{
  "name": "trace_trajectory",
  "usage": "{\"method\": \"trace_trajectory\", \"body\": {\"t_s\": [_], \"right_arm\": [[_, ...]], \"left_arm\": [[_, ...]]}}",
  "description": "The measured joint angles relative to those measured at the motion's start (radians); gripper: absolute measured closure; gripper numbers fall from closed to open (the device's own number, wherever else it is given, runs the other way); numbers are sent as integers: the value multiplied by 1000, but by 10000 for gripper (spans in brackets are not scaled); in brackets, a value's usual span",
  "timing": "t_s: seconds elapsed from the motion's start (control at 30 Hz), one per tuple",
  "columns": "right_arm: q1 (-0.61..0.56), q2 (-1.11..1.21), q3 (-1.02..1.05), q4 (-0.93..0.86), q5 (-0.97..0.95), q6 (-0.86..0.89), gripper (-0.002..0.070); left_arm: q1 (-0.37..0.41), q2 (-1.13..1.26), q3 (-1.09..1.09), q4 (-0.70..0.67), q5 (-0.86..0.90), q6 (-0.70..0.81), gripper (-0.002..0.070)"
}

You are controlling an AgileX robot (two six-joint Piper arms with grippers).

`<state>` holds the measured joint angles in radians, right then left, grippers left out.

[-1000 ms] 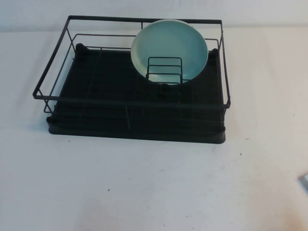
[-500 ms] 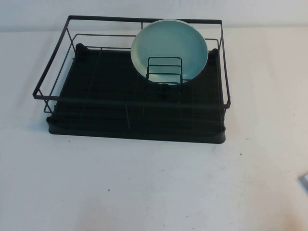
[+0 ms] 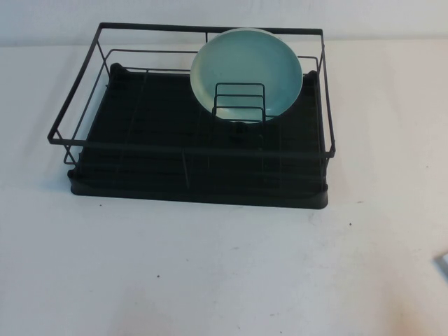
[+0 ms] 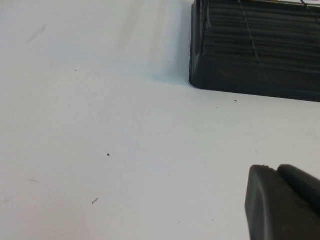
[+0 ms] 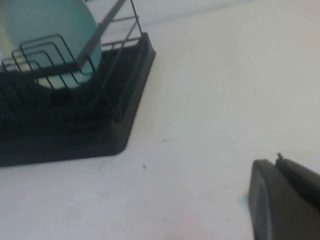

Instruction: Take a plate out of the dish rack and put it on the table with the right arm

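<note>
The light teal plate (image 3: 246, 70) stands upright in the back right part of the black wire dish rack (image 3: 189, 148), leaning behind the small wire divider (image 3: 239, 101). The rack sits at the back middle of the white table (image 3: 224, 266). The plate (image 5: 47, 30) and the rack's corner (image 5: 75, 145) also show in the right wrist view. My right gripper (image 5: 276, 162) is shut and empty, low over the table, off the rack's right front corner. My left gripper (image 4: 274, 170) is shut and empty over the table near the rack's base (image 4: 260, 60). Neither gripper shows in the high view.
White table surface lies in front of the rack and on both sides of it. A small grey piece (image 3: 443, 263) shows at the right edge of the high view. The rest of the rack's tray holds nothing.
</note>
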<state>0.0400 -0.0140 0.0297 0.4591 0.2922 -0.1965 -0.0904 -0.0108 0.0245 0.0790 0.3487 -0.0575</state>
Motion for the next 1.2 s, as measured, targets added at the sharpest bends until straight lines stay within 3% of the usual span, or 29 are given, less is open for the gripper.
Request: {"method": "trace_trajectory", "body": {"t_s": [0.27,0.63,1.2], "right_arm": [[0,0,0,480,-199,-9,694],[0,74,-63,584,-206,-45,694],[0,1142,-937,566,139,-616,694]], "left_arm": [[0,0,0,0,0,0,678],[0,0,0,0,0,0,678],[0,0,0,0,0,0,678]]}}
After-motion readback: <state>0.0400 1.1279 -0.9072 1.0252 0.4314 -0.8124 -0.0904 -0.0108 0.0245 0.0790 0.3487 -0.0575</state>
